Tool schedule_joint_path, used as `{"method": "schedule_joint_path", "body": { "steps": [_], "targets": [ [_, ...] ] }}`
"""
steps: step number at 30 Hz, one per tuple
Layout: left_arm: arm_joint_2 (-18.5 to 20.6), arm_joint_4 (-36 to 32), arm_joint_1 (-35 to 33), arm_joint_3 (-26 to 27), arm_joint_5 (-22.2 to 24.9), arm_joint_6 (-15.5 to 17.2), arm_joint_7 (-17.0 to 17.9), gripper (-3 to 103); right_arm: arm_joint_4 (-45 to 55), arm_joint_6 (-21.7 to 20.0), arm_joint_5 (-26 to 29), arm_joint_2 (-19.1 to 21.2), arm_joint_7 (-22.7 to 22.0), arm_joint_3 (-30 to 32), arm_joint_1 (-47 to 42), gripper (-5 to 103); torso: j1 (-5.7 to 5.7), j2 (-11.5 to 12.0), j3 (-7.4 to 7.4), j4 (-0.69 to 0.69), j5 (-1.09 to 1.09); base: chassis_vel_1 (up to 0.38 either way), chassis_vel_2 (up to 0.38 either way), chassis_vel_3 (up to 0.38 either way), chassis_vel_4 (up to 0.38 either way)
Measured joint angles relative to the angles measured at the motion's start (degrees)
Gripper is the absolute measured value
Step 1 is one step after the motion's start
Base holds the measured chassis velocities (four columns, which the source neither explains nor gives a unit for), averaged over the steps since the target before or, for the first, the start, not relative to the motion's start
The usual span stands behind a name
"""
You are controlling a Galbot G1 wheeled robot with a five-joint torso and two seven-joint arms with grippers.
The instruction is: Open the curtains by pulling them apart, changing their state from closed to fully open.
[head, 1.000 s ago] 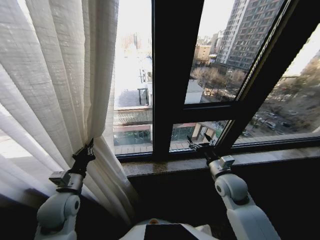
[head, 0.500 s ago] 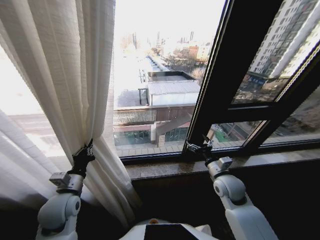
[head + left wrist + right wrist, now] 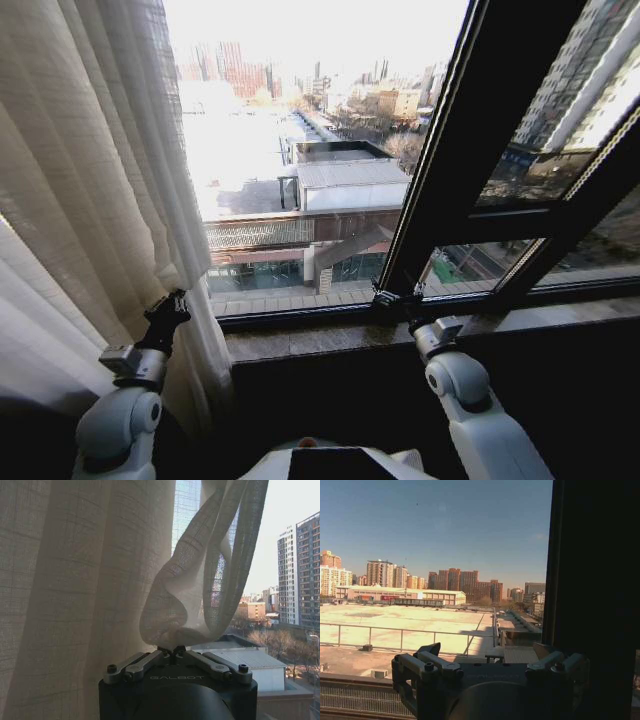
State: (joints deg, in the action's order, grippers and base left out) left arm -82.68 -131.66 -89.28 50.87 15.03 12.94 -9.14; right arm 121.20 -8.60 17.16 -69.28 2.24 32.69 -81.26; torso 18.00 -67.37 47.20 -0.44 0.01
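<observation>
The left tool (image 3: 172,303) is clamped on the curtains (image 3: 90,200); the right tool (image 3: 392,297), fingers spread, hovers over the stone windowsill (image 3: 320,338).

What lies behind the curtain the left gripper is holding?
Behind the curtain, pinched by the left gripper, bright daylight glows through the sheer fabric. Whatever window or wall stands there is veiled.

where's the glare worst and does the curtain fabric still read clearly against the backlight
Head view: daylight blows out the sky and rooftop through the window; the curtain is backlit but pleats show. Left wrist view: weave stays crisp where the left gripper pinches it. Right wrist view: even blue sky, the frame a black silhouette.
</observation>
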Motion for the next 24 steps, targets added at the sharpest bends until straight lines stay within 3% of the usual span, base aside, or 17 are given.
{"method": "schedule_joint_path", "body": {
  "steps": [24],
  "targets": [
    [-0.16, 0.78, 0.12, -0.05, -0.07, -1.11, 0.07, 0, -1.54, 1.63, -0.24, -0.15, -0.3, -0.04, 0.35, 100, 0.0, -0.01, -0.01, 0.01, -0.01, 0.115, 0.115, -0.116, -0.117]
  ]
}}
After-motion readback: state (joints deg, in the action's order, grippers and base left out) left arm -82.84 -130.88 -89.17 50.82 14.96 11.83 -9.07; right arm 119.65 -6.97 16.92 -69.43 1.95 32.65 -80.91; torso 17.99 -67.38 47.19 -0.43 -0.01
